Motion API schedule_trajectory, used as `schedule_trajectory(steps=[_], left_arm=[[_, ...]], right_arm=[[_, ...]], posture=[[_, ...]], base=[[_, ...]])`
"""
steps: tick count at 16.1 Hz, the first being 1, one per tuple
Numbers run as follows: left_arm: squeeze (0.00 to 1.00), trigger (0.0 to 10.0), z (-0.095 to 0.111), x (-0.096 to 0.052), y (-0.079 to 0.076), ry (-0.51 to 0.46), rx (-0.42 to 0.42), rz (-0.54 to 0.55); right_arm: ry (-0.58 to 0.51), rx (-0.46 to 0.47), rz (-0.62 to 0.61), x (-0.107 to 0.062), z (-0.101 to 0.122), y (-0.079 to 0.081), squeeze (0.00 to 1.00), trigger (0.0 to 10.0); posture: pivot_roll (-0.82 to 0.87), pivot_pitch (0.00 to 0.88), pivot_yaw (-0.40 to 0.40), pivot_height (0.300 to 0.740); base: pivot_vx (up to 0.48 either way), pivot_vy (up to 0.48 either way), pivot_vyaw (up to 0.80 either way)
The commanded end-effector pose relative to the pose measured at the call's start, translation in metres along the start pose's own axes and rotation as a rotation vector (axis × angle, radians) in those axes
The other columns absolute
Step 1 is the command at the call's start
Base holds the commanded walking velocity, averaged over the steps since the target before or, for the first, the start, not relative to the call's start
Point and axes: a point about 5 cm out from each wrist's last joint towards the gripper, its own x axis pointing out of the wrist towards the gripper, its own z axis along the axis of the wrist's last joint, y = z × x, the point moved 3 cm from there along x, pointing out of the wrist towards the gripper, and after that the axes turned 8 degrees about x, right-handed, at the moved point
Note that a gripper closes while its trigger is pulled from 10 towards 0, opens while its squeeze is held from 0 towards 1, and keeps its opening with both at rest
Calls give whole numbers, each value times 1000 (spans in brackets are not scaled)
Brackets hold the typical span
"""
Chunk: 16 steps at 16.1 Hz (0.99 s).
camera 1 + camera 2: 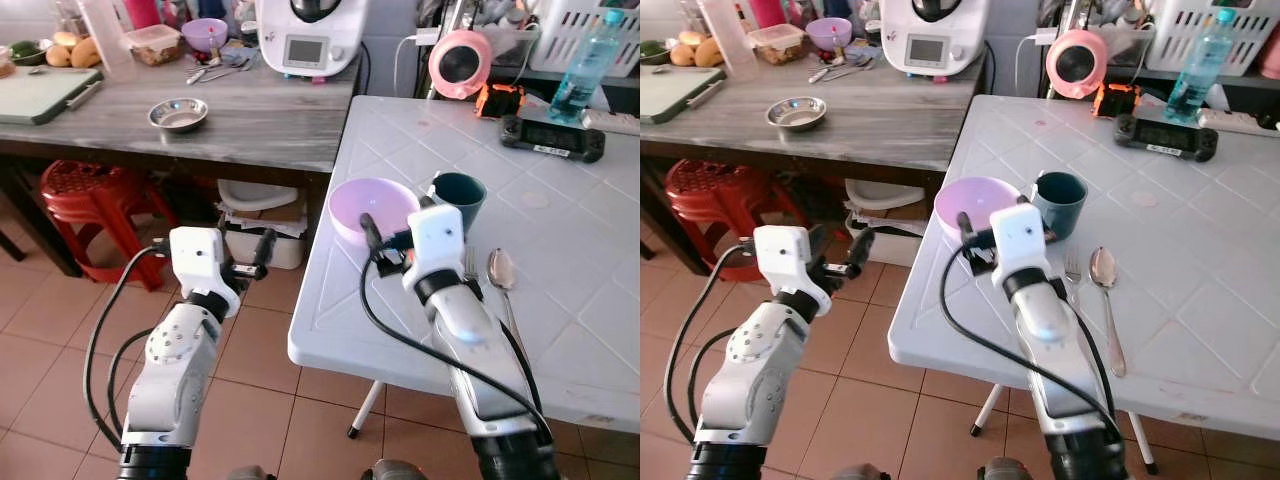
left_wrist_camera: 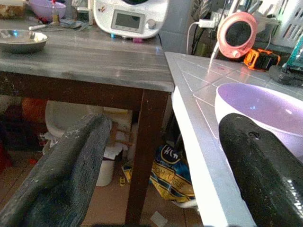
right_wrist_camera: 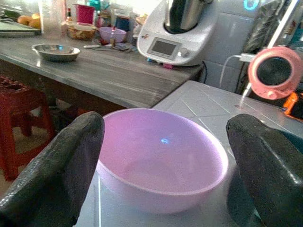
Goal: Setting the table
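Right gripper [image 3: 161, 165] jaws spread before pink bowl [image 3: 161, 156], legible label "TISSUE" on bag

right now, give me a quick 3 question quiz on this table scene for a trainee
1. True or false: the right gripper is shut on the pink bowl.
2. What lies on the white table directly beside the fork? A) knife B) spoon C) chopsticks
3. Fill in: the dark green ____ stands just beside the pink bowl.

Key:
1. False. In the right wrist view its fingers are spread wide with the bowl ahead of them, not gripped.
2. B, the spoon.
3. cup.

The left gripper is open, off the table's edge over the floor.
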Motion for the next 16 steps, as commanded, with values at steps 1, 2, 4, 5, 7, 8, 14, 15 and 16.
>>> schedule_trajectory(steps=[1, 2, 4, 5, 7, 8, 14, 15, 16], left_arm=[[0, 10000, 1, -2, 0, 8, 11, 3], [0, 10000, -1, -3, 1, 19, 6, 7], [0, 10000, -2, -4, 0, 29, 8, -5], [0, 10000, -3, -4, -1, 35, 9, -10], [0, 10000, -4, -4, -1, 43, 9, -10], [0, 10000, -4, -5, -1, 44, 13, -12], [0, 10000, -9, -6, -3, 84, 12, -23], [0, 10000, -10, -5, -4, 92, 13, -30], [0, 10000, -11, -5, -5, 96, 13, -32]], right_arm=[[67, -12, 56, 4, -5, 2, 714, 10000], [91, -36, 89, 7, -3, 0, 612, 10000], [97, -81, 165, 13, 1, 0, 0, 10000], [123, -92, 218, 16, -1, 3, 0, 10000], [132, -116, 263, 20, 0, 9, 0, 10000], [162, -134, 308, 21, -4, 14, 0, 10000], [295, -223, 365, 28, -16, 0, 0, 10000], [328, -233, 371, 30, -19, -5, 0, 10000], [340, -229, 373, 31, -19, -7, 0, 10000]], posture=[[-37, 0, 36, 740], [-40, 0, 38, 740], [-40, 0, 41, 740], [-40, 0, 42, 740], [-39, 0, 44, 740], [-32, 0, 41, 740], [-42, 0, 45, 740], [-47, 0, 43, 740], [-50, 0, 43, 740]], base=[[0, 0, 0], [0, 0, 0], [0, 0, 0], [0, 0, 0], [0, 0, 0], [0, 0, 0], [0, 0, 0], [0, 0, 0], [0, 0, 0]])
